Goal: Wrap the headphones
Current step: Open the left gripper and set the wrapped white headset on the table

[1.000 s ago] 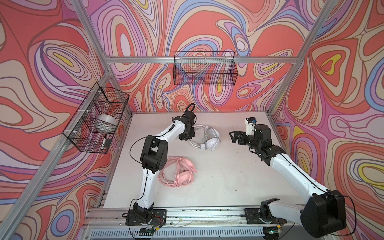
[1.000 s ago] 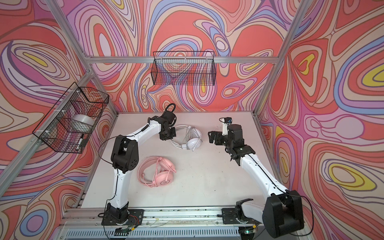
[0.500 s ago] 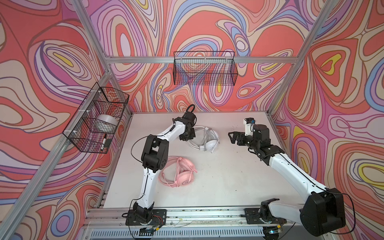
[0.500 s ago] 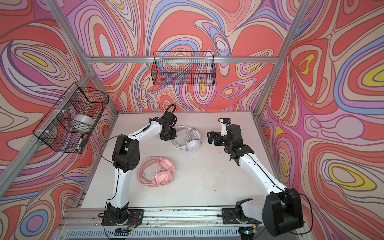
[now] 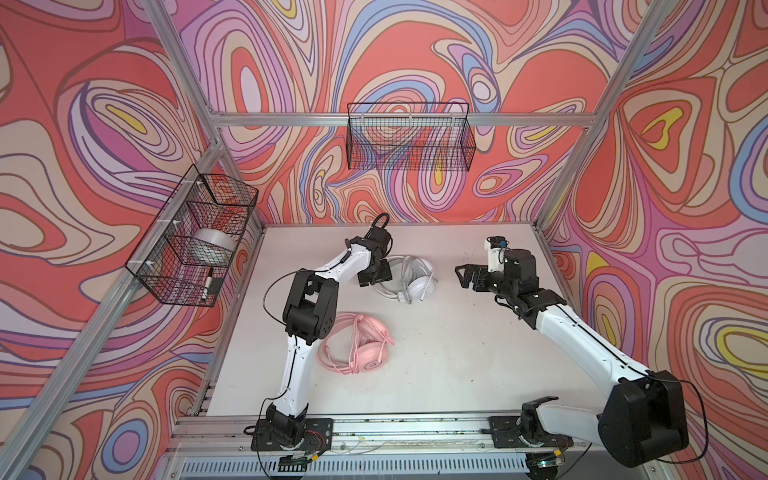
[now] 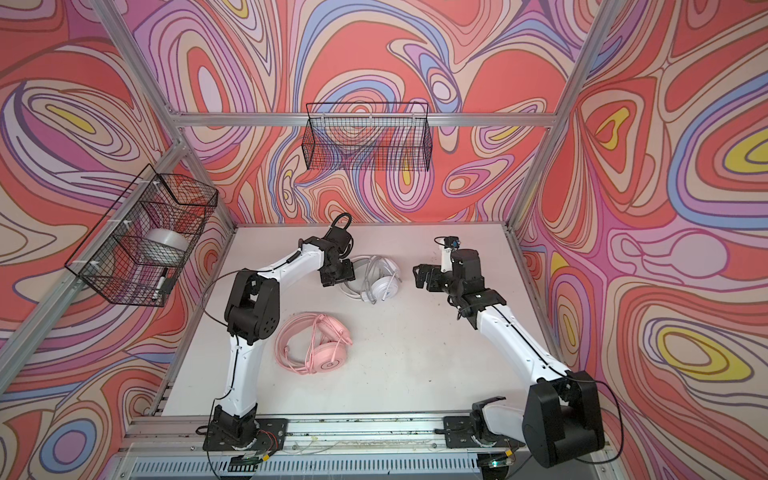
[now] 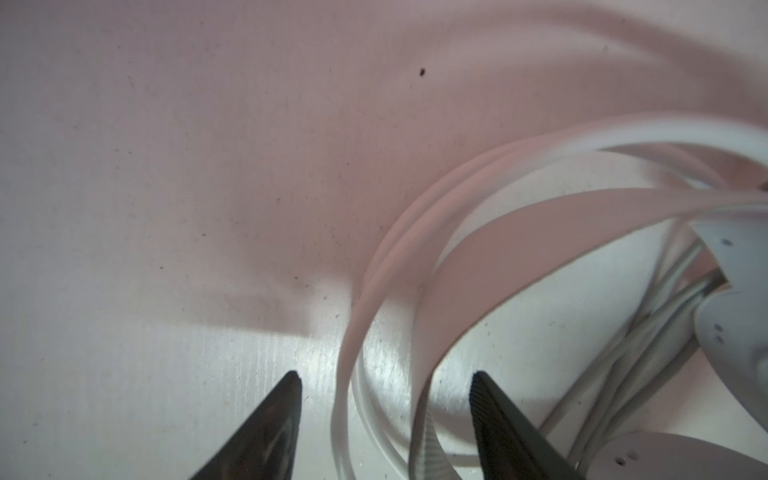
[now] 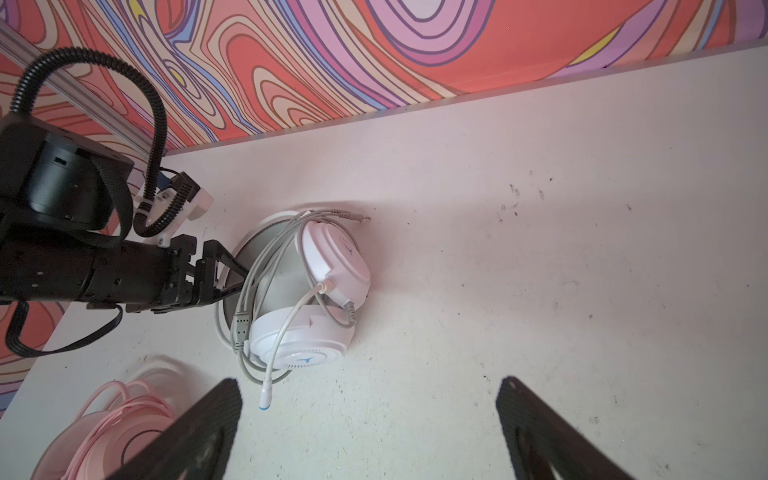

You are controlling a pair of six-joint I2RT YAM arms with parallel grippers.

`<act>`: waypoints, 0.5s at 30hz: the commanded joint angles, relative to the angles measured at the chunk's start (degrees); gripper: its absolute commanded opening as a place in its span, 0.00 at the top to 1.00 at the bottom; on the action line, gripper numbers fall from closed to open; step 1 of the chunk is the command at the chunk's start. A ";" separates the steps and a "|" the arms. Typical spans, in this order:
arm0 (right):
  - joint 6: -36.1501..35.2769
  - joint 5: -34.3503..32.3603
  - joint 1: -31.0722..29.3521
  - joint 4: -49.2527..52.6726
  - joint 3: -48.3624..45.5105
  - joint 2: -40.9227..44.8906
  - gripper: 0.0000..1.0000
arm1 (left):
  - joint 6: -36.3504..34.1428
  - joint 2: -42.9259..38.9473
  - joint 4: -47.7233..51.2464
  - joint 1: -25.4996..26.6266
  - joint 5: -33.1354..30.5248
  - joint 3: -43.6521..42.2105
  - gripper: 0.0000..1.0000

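Observation:
The white headphones [image 5: 415, 279] [image 6: 380, 279] lie at the back middle of the table with their grey-white cable looped over the earcups [image 8: 320, 266]. My left gripper [image 5: 376, 274] [image 6: 338, 275] [image 8: 232, 277] is open, and its jaws stand on either side of the white headband [image 7: 478, 249] without gripping it [image 7: 386, 374]. The pink headphones [image 5: 365, 347] [image 6: 318, 347] [image 8: 112, 419] lie nearer the front beside the left arm, cable coiled round them. To the right of the white headphones my right gripper [image 5: 467, 276] [image 6: 424, 277] [image 8: 370, 386] is open with nothing in it.
A black wire basket [image 5: 191, 245] on the left wall holds a tape roll [image 5: 214, 245] and a marker [image 5: 206, 284]. Another wire basket [image 5: 409, 143] hangs on the back wall. Aluminium posts and patterned walls close the table in on three sides.
My left gripper has opened at the white headband. The right gripper has shifted slightly toward the white headphones and stays open.

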State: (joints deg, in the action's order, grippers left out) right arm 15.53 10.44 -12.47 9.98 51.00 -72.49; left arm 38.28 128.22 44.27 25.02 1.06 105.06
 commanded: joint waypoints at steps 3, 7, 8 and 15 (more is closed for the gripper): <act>-1.78 0.75 -0.36 0.82 2.71 -1.06 0.01 | 1.31 -1.56 1.46 -0.21 -1.09 -0.17 0.18; -4.57 -0.48 -0.36 3.71 6.09 -2.45 0.01 | 0.93 -3.67 2.39 -0.14 -3.71 0.01 0.14; -5.56 -0.97 -0.37 4.15 7.01 -2.51 0.02 | 0.73 -4.49 2.55 -0.15 -4.35 0.10 0.13; -10.56 -4.60 -0.36 -0.33 8.07 0.47 0.02 | -4.09 -13.66 -1.86 -0.17 -7.91 -1.94 0.11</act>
State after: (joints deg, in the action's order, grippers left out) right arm 8.32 8.14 -12.47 12.01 58.19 -74.06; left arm 36.77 121.05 44.36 25.02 -3.60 104.20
